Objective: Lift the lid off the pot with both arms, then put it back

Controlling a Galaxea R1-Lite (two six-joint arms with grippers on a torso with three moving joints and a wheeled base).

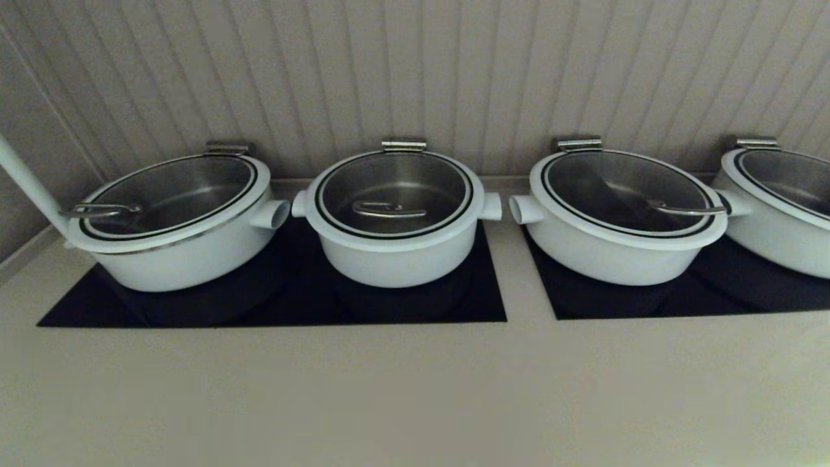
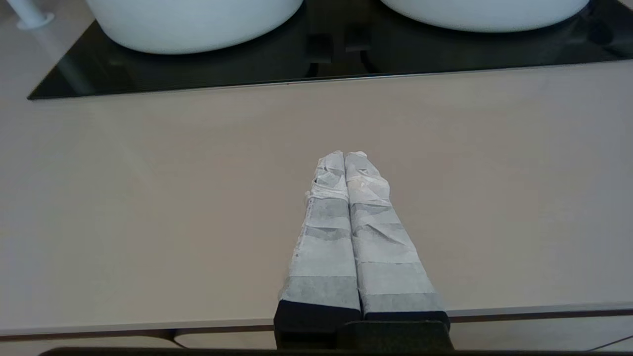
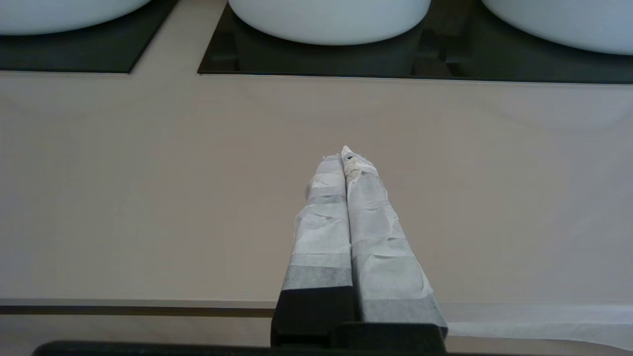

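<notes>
The pot (image 1: 395, 256) is the second from the left in the head view, white with a stub on each side, on a black cooktop (image 1: 272, 305). The lid (image 1: 454, 217) sits closed on it, its steel handle (image 1: 388, 209) at the centre. Neither arm shows in the head view. My left gripper (image 2: 344, 155) is shut and empty, low over the beige counter (image 2: 148, 198) near its front edge; the pot's base (image 2: 484, 12) lies ahead of it. My right gripper (image 3: 344, 156) is shut and empty over the counter too; the pot's base (image 3: 64, 15) lies ahead and off to one side.
Three wider white pots with lids stand in the same row: one at the left (image 1: 175, 259), two at the right (image 1: 616, 256) (image 1: 778, 240), those on a second cooktop (image 1: 713, 292). A white pole (image 1: 26, 181) rises at far left. A ribbed wall stands behind.
</notes>
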